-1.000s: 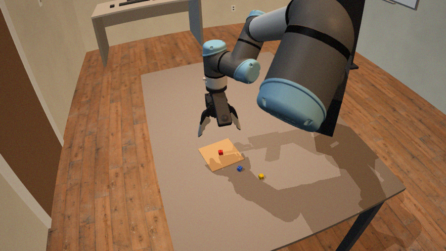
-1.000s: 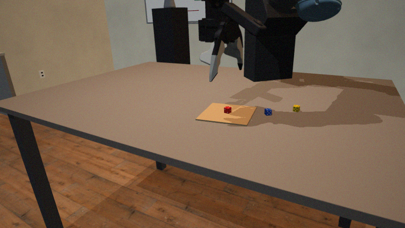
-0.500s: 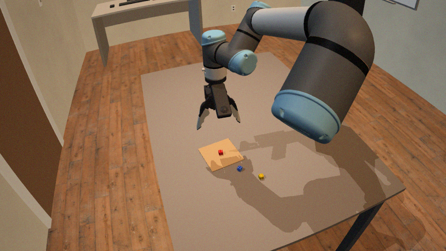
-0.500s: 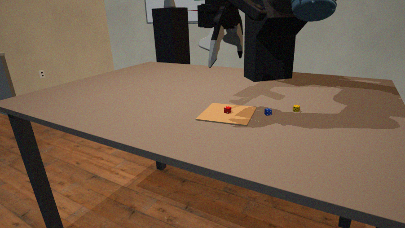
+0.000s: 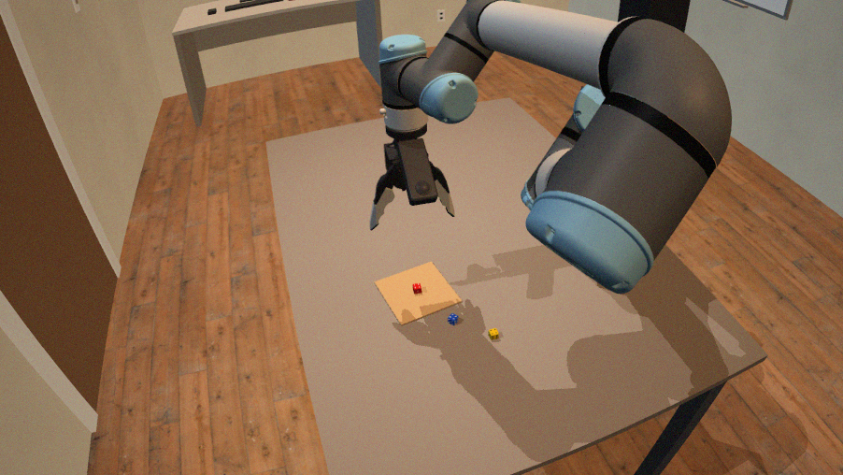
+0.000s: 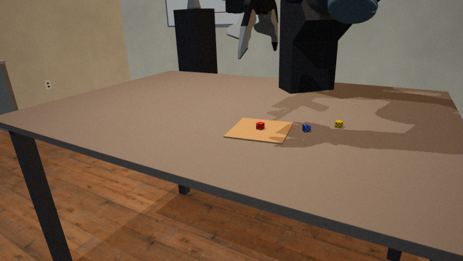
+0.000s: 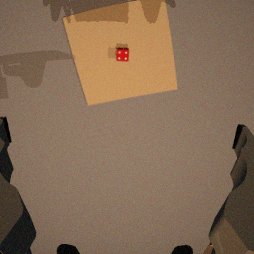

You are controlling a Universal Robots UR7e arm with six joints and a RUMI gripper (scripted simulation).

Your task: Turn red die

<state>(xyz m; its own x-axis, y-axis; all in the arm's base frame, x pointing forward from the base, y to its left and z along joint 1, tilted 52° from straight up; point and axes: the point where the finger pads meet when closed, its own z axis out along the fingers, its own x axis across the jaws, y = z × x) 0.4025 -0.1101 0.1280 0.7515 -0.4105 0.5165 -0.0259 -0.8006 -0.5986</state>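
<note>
The red die [image 5: 417,287] sits flat on the tan mat [image 5: 417,295], well inside its edges. In the wrist view the red die [image 7: 122,54] shows four pips on top, on the mat. The blue die [image 5: 452,319] lies on the table just off the mat's near right corner, in the arm's shadow. Its top number is too small to read. My gripper [image 5: 410,217] hangs high above the table behind the mat, open and empty. In the exterior view the red die [image 6: 259,125], the blue die [image 6: 306,127] and the gripper [image 6: 257,48] also show.
A yellow die [image 5: 493,334] lies on the table to the right of the blue die; it also shows in the exterior view [image 6: 339,124]. The arm's big elbow [image 5: 625,177] hangs over the table's right side. The arm's dark base [image 6: 306,48] stands at the table's far edge.
</note>
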